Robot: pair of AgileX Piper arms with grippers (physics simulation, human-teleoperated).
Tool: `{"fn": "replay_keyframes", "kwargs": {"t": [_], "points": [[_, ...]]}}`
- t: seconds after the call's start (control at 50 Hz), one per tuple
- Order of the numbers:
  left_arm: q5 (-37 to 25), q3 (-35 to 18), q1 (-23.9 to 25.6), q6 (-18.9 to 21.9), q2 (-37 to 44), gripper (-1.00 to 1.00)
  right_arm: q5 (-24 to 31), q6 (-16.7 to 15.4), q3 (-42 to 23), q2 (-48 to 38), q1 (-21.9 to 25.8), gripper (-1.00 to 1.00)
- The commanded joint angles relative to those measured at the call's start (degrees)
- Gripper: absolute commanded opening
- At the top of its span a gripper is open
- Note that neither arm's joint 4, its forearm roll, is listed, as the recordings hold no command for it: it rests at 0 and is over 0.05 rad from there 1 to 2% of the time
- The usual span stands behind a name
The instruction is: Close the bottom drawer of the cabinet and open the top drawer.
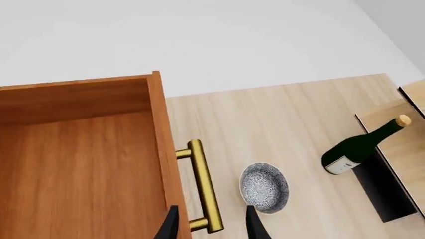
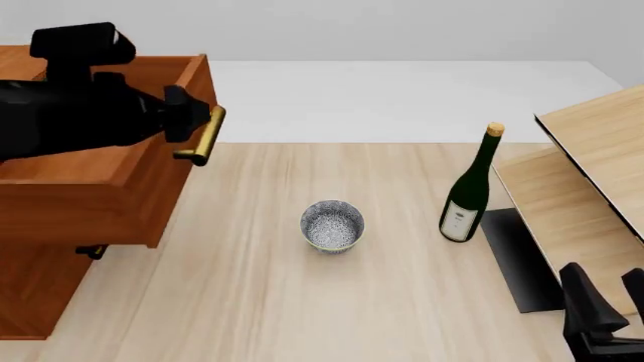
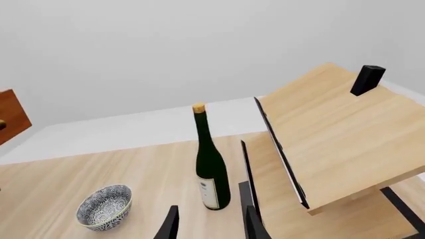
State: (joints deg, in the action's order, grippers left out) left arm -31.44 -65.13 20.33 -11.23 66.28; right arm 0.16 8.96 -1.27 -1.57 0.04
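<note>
You have the top drawer (image 2: 96, 162) open, left gripper (image 2: 191, 124) jaws beside and above its brass handle (image 2: 201, 139); bottom drawer (image 2: 35, 290) looks shut.

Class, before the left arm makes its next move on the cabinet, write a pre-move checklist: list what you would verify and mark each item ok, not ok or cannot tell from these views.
1. Top drawer pulled out: ok, it stands well forward of the cabinet.
2. Left gripper at the top drawer's brass handle: not ok, fingers are off the bar.
3. Bottom drawer closed: cannot tell, the top drawer hides it.
4. Bowl and bottle away from the drawer's path: ok.
5. Right gripper out of the way: ok, open and far from the cabinet.
</note>
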Motion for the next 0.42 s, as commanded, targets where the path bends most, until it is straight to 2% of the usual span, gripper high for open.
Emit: {"fn": "replay_keyframes", "kwargs": {"t": [0.02,0.42], "points": [[0.3,-0.7,3.9,-1.2,3.7,1.0,-0.2,0.1,0.0,-0.1,-0.1,1.0],[1.4,-6.8,12.4,-2.9,4.7,1.0,-0.3,0.0,0.1,-0.2,-0.2,1.0]]}}
